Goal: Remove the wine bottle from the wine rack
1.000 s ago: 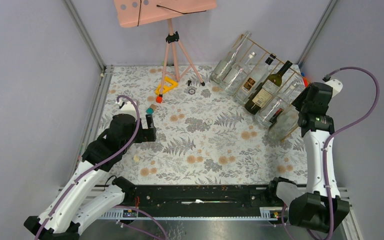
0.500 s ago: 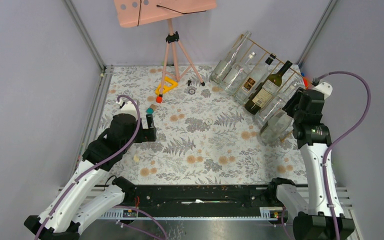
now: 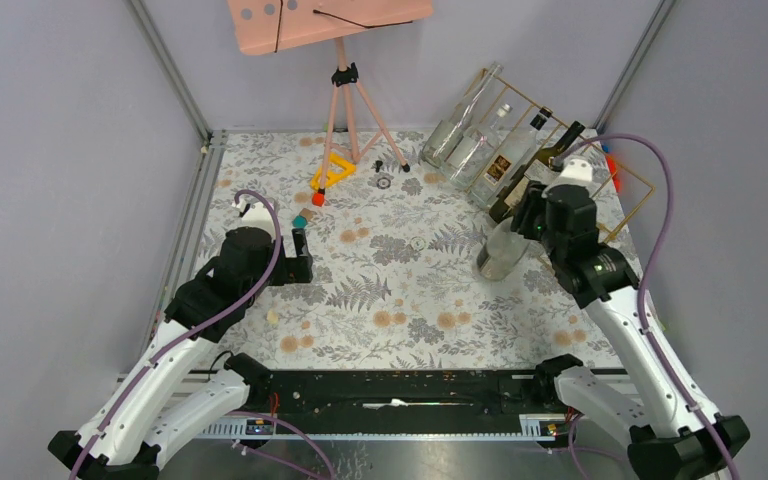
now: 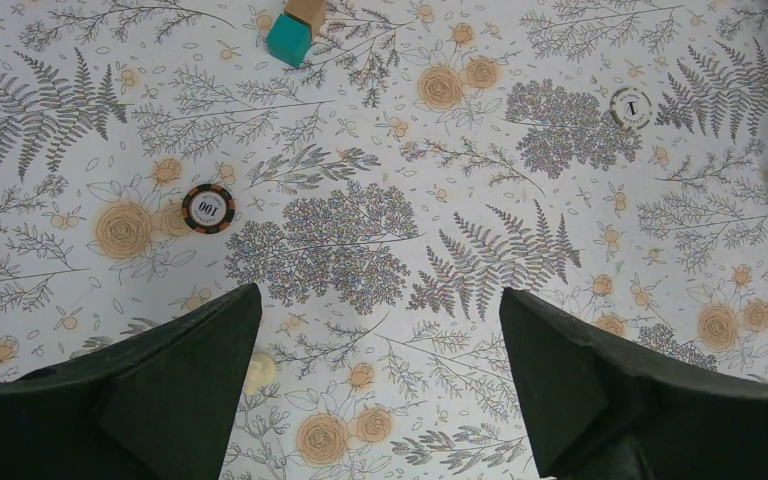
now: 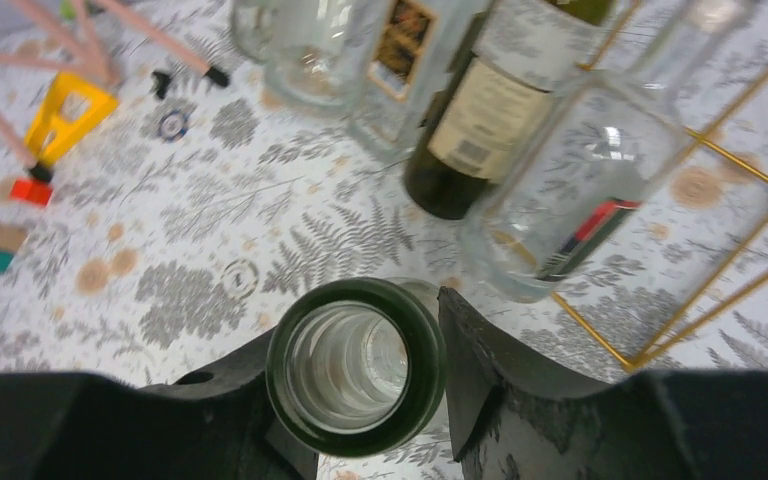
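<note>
arms: two, left and right, both in view.
bottles, total: six counted; one in the grip, five in the rack.
wine bottle (image 3: 503, 252): one; pale glass body with a dark green rim at the mouth. It was tilted and lay wholly outside the wires, just beside the near-left side of the wine rack (image 5: 735, 158). Whether its base touched the table (image 3: 390, 320) could not be told.
wine rack: one; a slanted gold wire frame at the far right corner of the table.
bottles in rack: five in the right wrist view, side by side: two plain clear ones, one clear with a dark label, one dark bottle (image 5: 480, 120) with a cream label, and one clear bottle (image 5: 570, 190) with a red and black label.
right gripper (image 5: 360, 380): fingers were closed on the wine bottle's neck just under the mouth, one on each side.
bottle relative to right gripper: the neck sat between the fingers; the body reached down and left of the gripper in the overhead view.
left gripper (image 4: 378, 300): fingers were spread wide, holding nothing, over the left side of the table, well apart from the rack.
small items: several poker chips (image 4: 208, 208), one teal block (image 4: 288, 40), one white disc (image 4: 630, 107), one yellow triangle (image 3: 332, 172).
tripod stand (image 3: 343, 80): one, pink, at the far edge.
</note>
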Motion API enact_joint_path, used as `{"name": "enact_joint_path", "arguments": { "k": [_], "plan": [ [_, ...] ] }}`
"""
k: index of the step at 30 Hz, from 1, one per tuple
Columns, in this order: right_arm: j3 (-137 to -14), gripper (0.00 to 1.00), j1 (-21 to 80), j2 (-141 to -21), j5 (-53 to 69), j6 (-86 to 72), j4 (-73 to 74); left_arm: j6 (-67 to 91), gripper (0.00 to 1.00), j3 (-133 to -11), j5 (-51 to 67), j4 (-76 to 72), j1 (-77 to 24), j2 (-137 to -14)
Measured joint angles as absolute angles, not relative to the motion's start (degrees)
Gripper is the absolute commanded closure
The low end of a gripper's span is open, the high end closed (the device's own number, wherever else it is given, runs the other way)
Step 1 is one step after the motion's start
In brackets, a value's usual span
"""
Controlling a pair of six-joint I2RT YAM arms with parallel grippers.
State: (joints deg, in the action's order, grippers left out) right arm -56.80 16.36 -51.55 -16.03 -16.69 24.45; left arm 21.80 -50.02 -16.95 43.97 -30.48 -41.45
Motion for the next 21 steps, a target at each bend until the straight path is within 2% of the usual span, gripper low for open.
{"name": "enact_joint_path", "arguments": {
  "k": [10,21],
  "plan": [
    [-59.13,1.00,38.52,-59.42,-22.59,-12.23,20.91,21.80,0.01,-50.02,-17.17,43.99,-30.48,-41.45],
    [-61.58,1.00,54.59,-67.85,-25.12,-6.96,10.74,21.80,0.01,-50.02,-17.21,43.97,-30.48,-41.34]
  ]
}}
